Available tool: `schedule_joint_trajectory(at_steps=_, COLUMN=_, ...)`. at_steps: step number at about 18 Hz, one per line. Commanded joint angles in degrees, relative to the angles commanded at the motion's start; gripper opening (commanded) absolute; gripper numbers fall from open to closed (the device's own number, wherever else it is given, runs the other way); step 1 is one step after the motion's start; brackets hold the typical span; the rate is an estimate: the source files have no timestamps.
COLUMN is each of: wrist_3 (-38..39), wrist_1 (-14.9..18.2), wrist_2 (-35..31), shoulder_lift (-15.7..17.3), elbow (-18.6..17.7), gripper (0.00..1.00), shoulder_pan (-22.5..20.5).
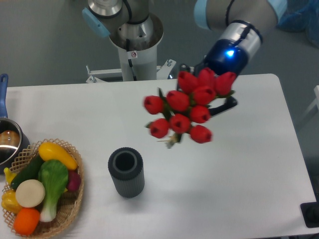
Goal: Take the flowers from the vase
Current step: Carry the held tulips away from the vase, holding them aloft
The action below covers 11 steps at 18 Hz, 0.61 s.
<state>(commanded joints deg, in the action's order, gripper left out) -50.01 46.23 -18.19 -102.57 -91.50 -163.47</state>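
- Red flowers (pixel 187 107) hang in the air, up and right of the empty dark vase (pixel 126 172) on the white tabletop (pixel 239 189).
- Behind the blooms, the claw (pixel 219 102) is mostly hidden; it seems to hold their stems.
- Risk: a loose hold could drop the bunch.

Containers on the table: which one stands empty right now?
The ribbed dark grey vase: its round mouth shows nothing inside. The wicker basket is heaped with toy vegetables; the pot's contents are unclear.
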Motion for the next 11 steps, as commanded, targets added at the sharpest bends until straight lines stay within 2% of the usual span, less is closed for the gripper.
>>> schedule_joint_trajectory(at_steps=7, wrist_3=-2.0, wrist_1=-0.2, wrist_2=0.0, shoulder_lift=-0.9, elbow=0.0, gripper=0.31, shoulder_pan=-5.0)
schedule_joint_trajectory(at_steps=11, wrist_3=-3.2, wrist_1=-0.2, wrist_2=0.0, shoulder_lift=-0.9, elbow=-0.8, gripper=0.31, shoulder_pan=-5.2)
